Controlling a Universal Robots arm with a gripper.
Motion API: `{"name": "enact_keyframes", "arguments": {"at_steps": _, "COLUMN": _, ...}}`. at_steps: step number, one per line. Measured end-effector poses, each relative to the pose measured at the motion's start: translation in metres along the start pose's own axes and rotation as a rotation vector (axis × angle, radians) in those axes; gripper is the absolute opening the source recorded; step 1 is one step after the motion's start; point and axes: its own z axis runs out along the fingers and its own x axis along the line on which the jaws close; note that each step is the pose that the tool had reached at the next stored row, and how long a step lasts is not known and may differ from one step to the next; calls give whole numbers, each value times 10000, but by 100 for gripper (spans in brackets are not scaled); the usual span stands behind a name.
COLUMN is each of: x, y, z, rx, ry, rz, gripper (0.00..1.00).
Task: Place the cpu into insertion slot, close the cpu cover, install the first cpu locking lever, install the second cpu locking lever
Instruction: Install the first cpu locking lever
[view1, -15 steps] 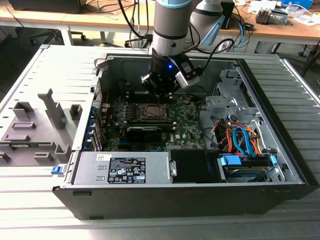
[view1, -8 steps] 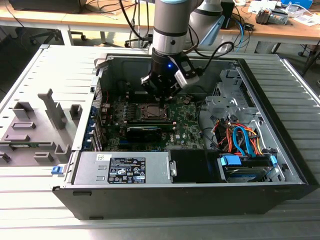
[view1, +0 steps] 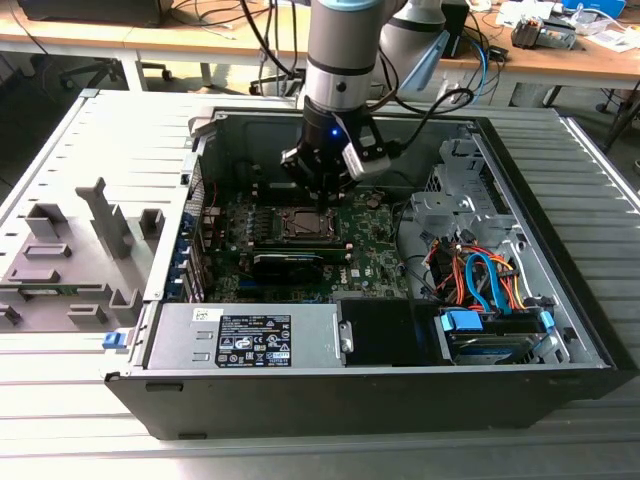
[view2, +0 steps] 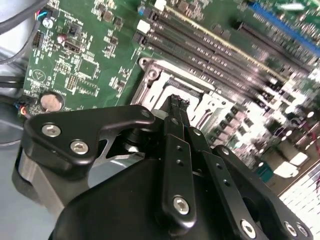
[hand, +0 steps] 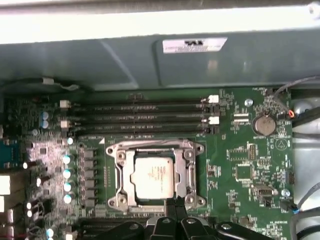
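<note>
1. One black claw (view1: 322, 195) on the grey arm hangs inside the open black computer case (view1: 560, 370), which lies on its side on the ribbed grey worktop (view1: 60, 440); in the exterior view the claw is just above the socket area of the green motherboard (view1: 370, 245).
2. In the first wrist view the small flat square cpu with a silvery-grey metal top (hand: 154, 178) already lies in the dark square insertion slot (hand: 176, 170), and the thin silvery metal cpu cover with a square window (hand: 189, 172) appears to frame it, lying flat. Whether it is fully pressed down cannot be told.
3. The claw's narrow black fingers (hand: 176, 206) stand close together with nothing between them; their tips hover above the socket's edge, at about 5 o'clock from the chip in the first wrist view. In the second wrist view the fingertips (view2: 176, 102) hover above the metal frame (view2: 150, 85).
4. Judged from this, placing the chip is done and the work has reached closing the cover or setting a locking lever; the levers themselves are too thin to pick out with certainty.
5. The four long black memory slots (hand: 145, 117) lie at 12 o'clock from the socket, well clear of the claw.
6. The next move calls for a steady downward push at the frame's edge, kept off the chip's top and the small parts around it.
</note>
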Motion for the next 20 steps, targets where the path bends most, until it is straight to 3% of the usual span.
{"name": "enact_keyframes", "arguments": {"at_steps": 2, "x": 0, "y": -2, "z": 0, "rx": -342, "ry": 11, "rz": -1, "gripper": 11}}
{"name": "enact_keyframes", "arguments": {"at_steps": 3, "x": 0, "y": -3, "z": -1, "rx": -437, "ry": 15, "rz": -4, "gripper": 11}}
{"name": "enact_keyframes", "arguments": {"at_steps": 9, "x": 0, "y": -4, "z": -1, "rx": -438, "ry": 15, "rz": -3, "gripper": 11}}
{"name": "enact_keyframes", "arguments": {"at_steps": 13, "x": 2, "y": -4, "z": -78, "rx": -438, "ry": 14, "rz": -3, "gripper": 11}}
{"name": "enact_keyframes", "arguments": {"at_steps": 20, "x": 3, "y": -4, "z": -96, "rx": -438, "ry": 14, "rz": -3, "gripper": 11}}
